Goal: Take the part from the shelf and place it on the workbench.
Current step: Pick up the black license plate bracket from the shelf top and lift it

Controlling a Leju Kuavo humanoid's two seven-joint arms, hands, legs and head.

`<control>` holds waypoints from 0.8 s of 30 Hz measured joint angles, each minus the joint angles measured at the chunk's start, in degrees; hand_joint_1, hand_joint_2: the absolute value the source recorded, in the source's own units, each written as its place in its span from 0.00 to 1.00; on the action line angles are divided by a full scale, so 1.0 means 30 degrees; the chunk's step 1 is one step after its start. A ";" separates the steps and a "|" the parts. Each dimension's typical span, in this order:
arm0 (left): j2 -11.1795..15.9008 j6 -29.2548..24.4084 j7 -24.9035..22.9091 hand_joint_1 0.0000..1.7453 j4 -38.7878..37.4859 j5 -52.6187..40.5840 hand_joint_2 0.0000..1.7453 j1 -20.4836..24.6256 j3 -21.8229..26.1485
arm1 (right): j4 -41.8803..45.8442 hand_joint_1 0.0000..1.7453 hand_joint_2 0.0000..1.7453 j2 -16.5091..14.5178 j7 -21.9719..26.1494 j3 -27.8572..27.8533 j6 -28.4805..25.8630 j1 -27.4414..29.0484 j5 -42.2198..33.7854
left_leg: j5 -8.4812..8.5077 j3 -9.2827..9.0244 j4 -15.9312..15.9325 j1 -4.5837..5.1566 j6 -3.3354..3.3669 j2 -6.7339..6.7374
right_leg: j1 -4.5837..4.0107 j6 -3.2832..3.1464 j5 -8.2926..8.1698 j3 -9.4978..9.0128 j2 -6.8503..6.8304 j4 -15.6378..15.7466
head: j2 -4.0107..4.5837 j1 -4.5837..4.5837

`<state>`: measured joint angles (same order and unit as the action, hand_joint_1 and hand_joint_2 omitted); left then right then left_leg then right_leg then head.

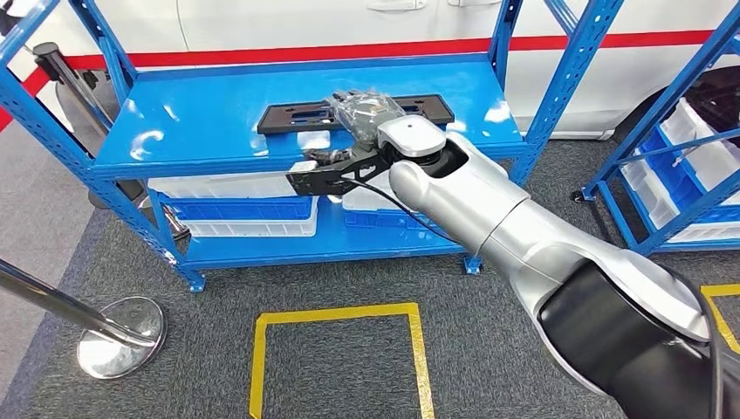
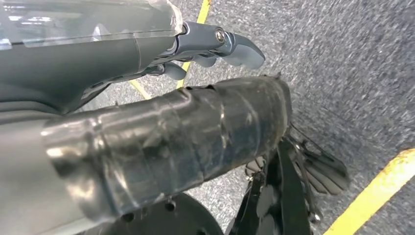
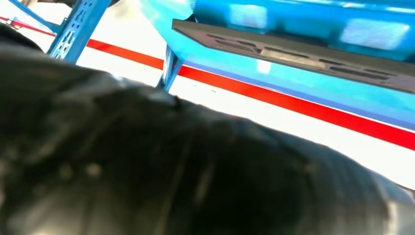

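Reaching up the middle of the frame, the right hand (image 1: 362, 112) lay over the black part (image 1: 297, 115) on the blue shelf (image 1: 201, 113) — its long axis running left-right, crosswise to the arm — though I couldn't tell whether the fingers had clenched it.

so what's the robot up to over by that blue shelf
The robot's right hand is stretched out over the top level of the blue shelf, right at a flat black part lying there. Whether it has a grip yet cannot be told. The left hand hangs low over the grey floor, holding nothing.
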<state>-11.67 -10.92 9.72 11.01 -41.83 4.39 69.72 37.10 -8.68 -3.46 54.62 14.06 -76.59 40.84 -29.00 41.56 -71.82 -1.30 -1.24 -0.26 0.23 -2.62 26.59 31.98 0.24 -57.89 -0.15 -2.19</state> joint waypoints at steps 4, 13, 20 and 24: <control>0.0064 -0.0013 -0.0075 0.00 -0.0003 0.0036 0.00 -0.0041 0.0005 | 0.0003 0.00 0.00 0.0113 -0.0040 0.0000 -0.0011 -0.0102 -0.0155 | 0.1943 -0.1592 0.3995 0.0119 0.0258 0.0018 | -0.0091 0.0330 0.0619 -0.0304 0.0076 -0.0303 | 0.0004 0.0006; 0.0058 -0.0011 -0.0084 0.00 -0.0005 0.0029 0.00 0.0008 0.0005 | 0.0051 0.00 0.00 0.0421 -0.0035 -0.0005 -0.0031 -0.0079 -0.0215 | 0.1190 -0.2423 0.4475 0.0019 0.1019 -0.0002 | 0.0040 0.0958 0.2580 0.2787 0.0015 -0.5663 | 0.0000 0.0015; -0.0020 -0.0011 -0.0077 0.00 -0.0020 0.0031 0.00 -0.0018 0.0007 | 0.0031 0.00 0.00 0.0545 -0.0022 -0.0003 -0.0053 -0.0079 -0.0251 | 0.0428 -0.3281 0.4525 0.0028 0.0680 -0.0090 | -0.0236 0.0451 -0.1021 0.1601 0.0018 -0.0963 | 0.0000 -0.0004; -0.0011 -0.0067 -0.0066 0.00 -0.0020 0.0020 0.00 0.0079 0.0007 | 0.0051 0.00 0.00 0.0519 0.0038 -0.0007 -0.0078 -0.0104 -0.0419 | 0.0016 -0.3121 0.4047 0.0080 0.0315 0.0000 | -0.0050 0.0168 -0.0629 0.0984 0.0008 -0.0148 | 0.0000 -0.0015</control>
<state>-11.70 -11.12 9.52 10.95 -41.77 4.63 69.75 37.25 -7.13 -3.34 54.60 13.82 -76.90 39.58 -28.95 32.20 -59.68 -1.06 -0.30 -0.26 0.08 -2.11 24.71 34.93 0.26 -58.33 -0.15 -2.24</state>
